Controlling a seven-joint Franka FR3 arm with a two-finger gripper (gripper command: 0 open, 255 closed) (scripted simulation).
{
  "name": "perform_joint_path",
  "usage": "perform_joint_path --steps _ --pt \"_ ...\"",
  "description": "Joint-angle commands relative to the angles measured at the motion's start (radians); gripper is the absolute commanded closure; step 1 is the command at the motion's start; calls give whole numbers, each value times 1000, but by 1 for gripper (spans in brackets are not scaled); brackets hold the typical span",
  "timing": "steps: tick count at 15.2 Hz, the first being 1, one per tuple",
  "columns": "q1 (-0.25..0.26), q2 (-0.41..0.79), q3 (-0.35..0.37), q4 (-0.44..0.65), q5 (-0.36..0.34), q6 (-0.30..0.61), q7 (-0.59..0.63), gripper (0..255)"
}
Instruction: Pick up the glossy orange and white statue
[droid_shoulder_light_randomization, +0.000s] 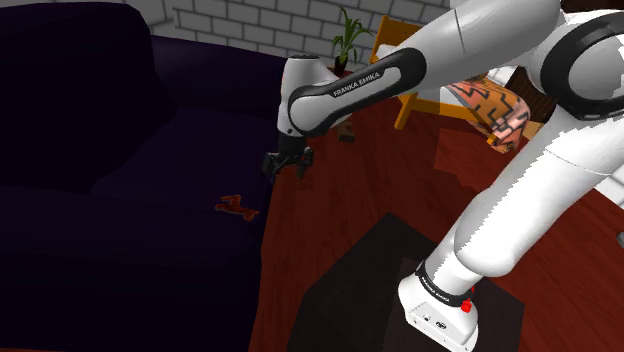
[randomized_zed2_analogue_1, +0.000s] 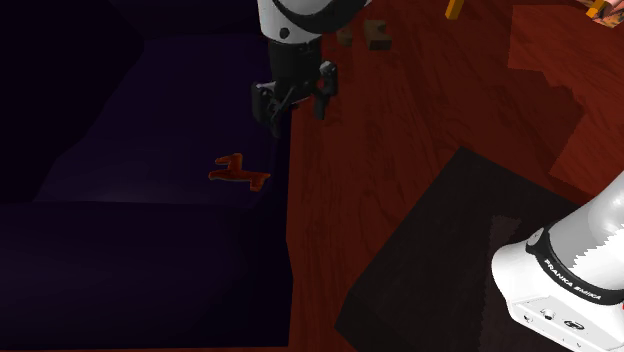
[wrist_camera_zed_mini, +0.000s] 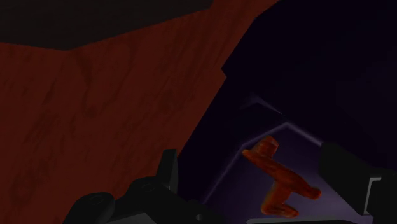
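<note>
Black two-finger claw (droid_shoulder_light_randomization: 288, 163), spread wide and holding nothing, hanging above the front edge of a dark purple sofa (droid_shoulder_light_randomization: 120, 170). Below the fingertips and off toward the seat: small glossy orange-red statue (droid_shoulder_light_randomization: 236, 207), lying flat on the cushion near its front edge, apart from the claw. No white to be made out on it in this dim light. On the claw's other side, reddish-brown wooden floor (droid_shoulder_light_randomization: 340, 200).

Probably the approach. To do it well:
- Shift over the seat until centred above the statue's body.
- Turn the wrist so as to close across the narrow trunk, not along the outstretched limbs.
- Go down wide and stop short of digging into the soft cushion.
- Close firmly and lift straight up.

Worth minding: glossy skin, likely slippery; thin limbs, likely to pivot.

Counted: one claw, two fingers, one statue, one sofa. Farther behind the claw, one yellow chair (droid_shoulder_light_randomization: 392, 40) and one green potted plant (droid_shoulder_light_randomization: 350, 35).
</note>
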Motion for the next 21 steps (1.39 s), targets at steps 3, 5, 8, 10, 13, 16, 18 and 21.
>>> perform_joint_path --steps 3,5,8,10,13,16,18,21 --pt "12 168 9 100 -74 80 85 0" --pt "24 248 4 160 -113 104 126 0" --pt "50 367 -13 259 -167 130 180 0" --pt "69 446 -28 332 -198 139 212 0" --pt "100 563 -52 454 -235 142 251 0" --pt "130 683 -75 591 -261 132 280 0" --pt "138 721 -83 627 -268 137 287 0" --pt "142 750 -88 631 -273 161 290 0"
